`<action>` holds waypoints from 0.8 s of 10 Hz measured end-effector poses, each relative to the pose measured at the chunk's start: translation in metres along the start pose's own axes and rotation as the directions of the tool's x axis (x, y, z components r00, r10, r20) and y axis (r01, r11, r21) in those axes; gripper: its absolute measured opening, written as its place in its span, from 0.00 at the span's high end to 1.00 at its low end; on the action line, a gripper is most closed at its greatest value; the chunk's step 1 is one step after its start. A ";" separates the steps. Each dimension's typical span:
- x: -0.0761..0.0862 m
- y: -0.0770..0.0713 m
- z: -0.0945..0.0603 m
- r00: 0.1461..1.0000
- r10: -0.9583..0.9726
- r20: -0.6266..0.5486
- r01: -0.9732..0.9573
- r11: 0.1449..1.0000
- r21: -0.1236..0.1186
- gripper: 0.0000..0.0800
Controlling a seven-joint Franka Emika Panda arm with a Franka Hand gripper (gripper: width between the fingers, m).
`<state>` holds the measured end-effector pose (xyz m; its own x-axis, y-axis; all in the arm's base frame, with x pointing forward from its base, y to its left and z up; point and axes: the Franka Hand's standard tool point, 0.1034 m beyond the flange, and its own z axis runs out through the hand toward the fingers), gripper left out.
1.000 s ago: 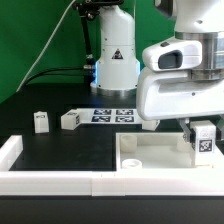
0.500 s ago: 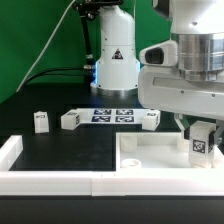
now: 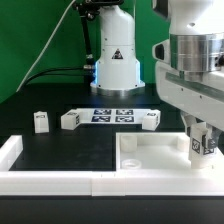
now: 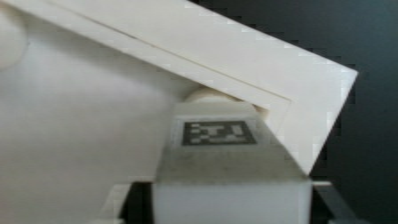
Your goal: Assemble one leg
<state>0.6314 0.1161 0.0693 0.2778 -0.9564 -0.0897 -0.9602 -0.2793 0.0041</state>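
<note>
My gripper [image 3: 202, 132] is shut on a leg [image 3: 203, 146], a small white block with a square marker on its face. It holds the leg upright at the near right corner of the large white panel [image 3: 150, 157], low over or touching the corner socket. In the wrist view the leg [image 4: 222, 150] fills the space between the dark fingers [image 4: 130, 203], its tip at the panel's corner [image 4: 125, 90]. Three other legs lie on the black table: two at the exterior view's left [image 3: 41, 122] [image 3: 70, 120] and one right of the middle [image 3: 150, 119].
The marker board [image 3: 112, 115] lies flat behind the legs, in front of the robot base [image 3: 115, 65]. A white raised rail [image 3: 55, 181] runs along the front edge and turns up at the left [image 3: 10, 150].
My gripper has turned with the leg held in it, staying at the panel's right corner. The loose legs have not moved.
</note>
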 end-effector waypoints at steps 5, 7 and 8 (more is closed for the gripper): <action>-0.006 0.000 0.001 0.991 -0.132 0.001 0.132 0.991 -0.001 0.28; -0.008 -0.001 0.001 0.926 -0.378 0.001 0.378 0.926 -0.001 0.21; -0.009 -0.001 0.001 0.857 -0.515 -0.001 0.515 0.857 -0.001 0.19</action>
<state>0.6301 0.1252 0.0696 0.7329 -0.6759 -0.0776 -0.6797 -0.7323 -0.0413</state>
